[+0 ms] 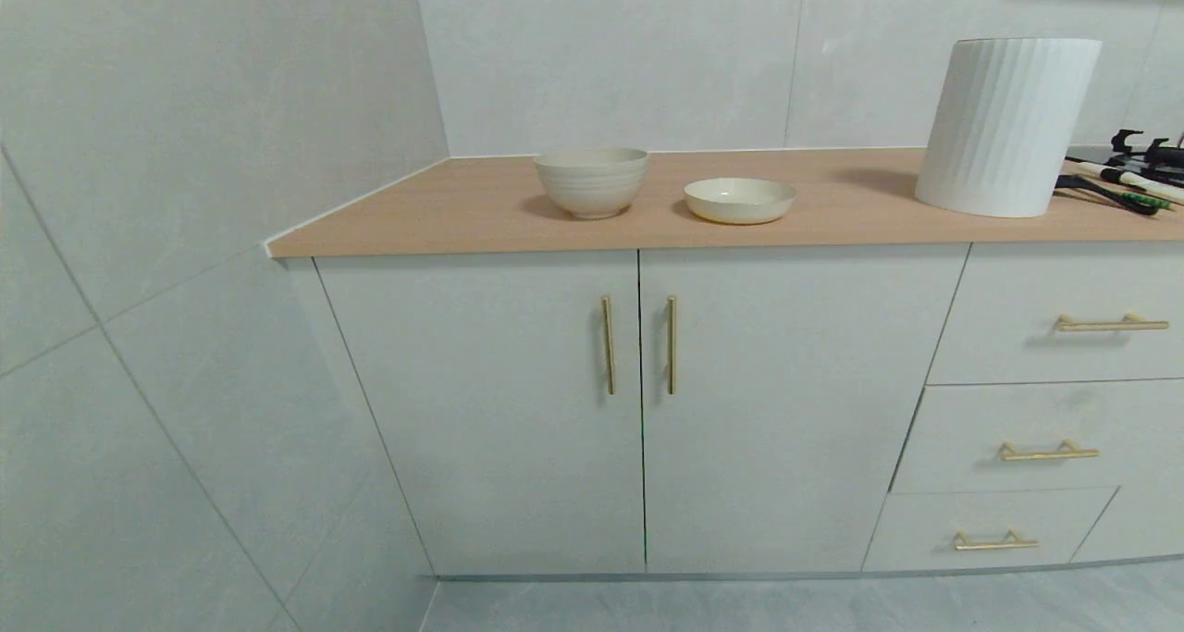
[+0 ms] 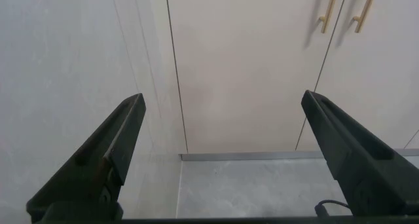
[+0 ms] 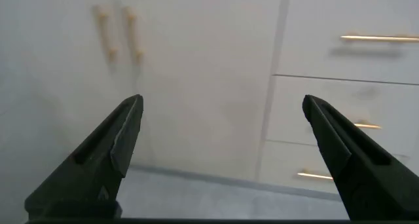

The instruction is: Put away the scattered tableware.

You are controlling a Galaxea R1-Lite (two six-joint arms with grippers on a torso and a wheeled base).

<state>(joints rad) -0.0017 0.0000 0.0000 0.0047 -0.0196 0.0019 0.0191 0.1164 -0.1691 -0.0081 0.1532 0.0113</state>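
Observation:
A deep cream bowl (image 1: 592, 181) stands on the wooden countertop (image 1: 462, 211) near the corner. Just to its right sits a shallow cream dish (image 1: 739, 200). Below them are two closed cabinet doors with gold handles (image 1: 608, 345). My left gripper (image 2: 222, 106) is open low in front of the cabinet base, nothing between its fingers (image 2: 108, 158). My right gripper (image 3: 222, 106) is also open and empty, facing the cabinet doors (image 3: 118, 34) and the drawers (image 3: 353, 54).
A tall white ribbed cylinder (image 1: 1006, 125) stands on the counter at the right, with several dark-handled utensils (image 1: 1124, 183) behind it. Three drawers with gold handles (image 1: 1110, 323) sit right of the doors. A tiled wall closes off the left side.

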